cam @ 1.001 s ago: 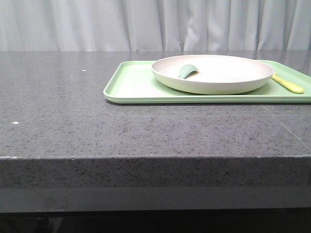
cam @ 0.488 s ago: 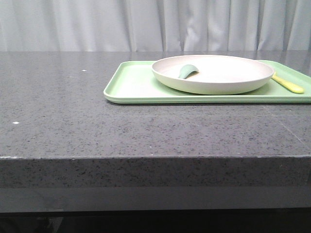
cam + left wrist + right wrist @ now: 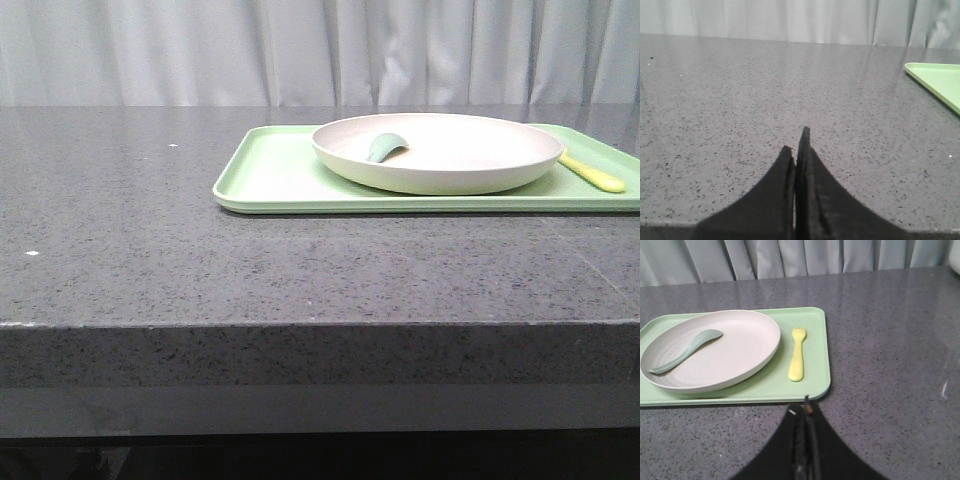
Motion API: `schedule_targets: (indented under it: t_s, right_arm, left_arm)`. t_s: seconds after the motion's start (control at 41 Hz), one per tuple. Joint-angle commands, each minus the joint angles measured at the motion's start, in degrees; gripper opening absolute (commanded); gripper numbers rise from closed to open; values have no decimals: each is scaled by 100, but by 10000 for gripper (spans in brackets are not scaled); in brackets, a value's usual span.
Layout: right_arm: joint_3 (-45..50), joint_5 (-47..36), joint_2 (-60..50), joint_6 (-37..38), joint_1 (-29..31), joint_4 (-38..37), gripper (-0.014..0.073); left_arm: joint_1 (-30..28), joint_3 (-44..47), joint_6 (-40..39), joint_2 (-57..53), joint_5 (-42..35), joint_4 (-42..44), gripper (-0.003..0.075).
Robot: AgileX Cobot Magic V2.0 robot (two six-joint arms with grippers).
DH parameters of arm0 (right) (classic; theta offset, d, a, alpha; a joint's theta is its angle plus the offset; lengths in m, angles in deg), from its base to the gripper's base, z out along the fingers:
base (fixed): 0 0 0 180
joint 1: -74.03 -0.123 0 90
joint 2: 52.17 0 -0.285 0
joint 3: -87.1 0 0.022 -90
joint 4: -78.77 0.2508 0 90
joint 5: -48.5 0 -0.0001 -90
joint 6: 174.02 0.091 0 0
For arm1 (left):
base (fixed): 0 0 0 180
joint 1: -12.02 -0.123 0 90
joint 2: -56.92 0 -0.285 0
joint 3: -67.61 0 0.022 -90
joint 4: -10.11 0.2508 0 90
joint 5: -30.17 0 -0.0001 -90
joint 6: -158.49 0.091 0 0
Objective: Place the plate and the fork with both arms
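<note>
**Resting on the tray: plate and fork, both claws pressed together**

Noting positions: plate [image 3: 710, 350] sits on the green tray [image 3: 817, 365], teal spoon [image 3: 685, 351] lying inside it; yellow fork [image 3: 797, 354] lies flat on the tray just beside the plate's rim, apart from it.

Left gripper [image 3: 799, 145] is closed on nothing, above bare counter [image 3: 120, 230]. Right gripper [image 3: 805, 412] likewise, near the tray's edge.

Judgement: both look like light, stiff, smooth plastic or similar. The plate is best pinched at its raised rim; the fork, lying low, across its handle middle.
</note>
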Motion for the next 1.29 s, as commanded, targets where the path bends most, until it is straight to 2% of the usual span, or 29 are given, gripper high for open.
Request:
schedule_targets:
  t_s: [0.0, 0.269, 0.537, 0.708, 0.977, 1.27]
  right_arm:
    - [-130, -521, 15, -64, 13, -85, -67]
    - [555, -946, -595, -710, -26, -110, -67]
    - [1896, -1179, -1772, -710, -48, -110, -67]
    - [2309, -1368, -1808, -705, -172, -110, -67]
    - [2387, -1012, -1808, -705, -280, -104, -67]
    - [2387, -997, -1808, -705, -280, -104, -67]
  left_arm:
    - [0, 12, -27, -114, -467, -54, -18]
    - [0, 12, -27, -114, -467, -54, -18]
    - [0, 12, -27, -114, -467, -54, -18]
    - [0, 12, -27, -114, -467, -54, -18]
    - [0, 12, -27, -114, -467, -54, -18]
    - [0, 12, -27, -114, -467, -54, -18]
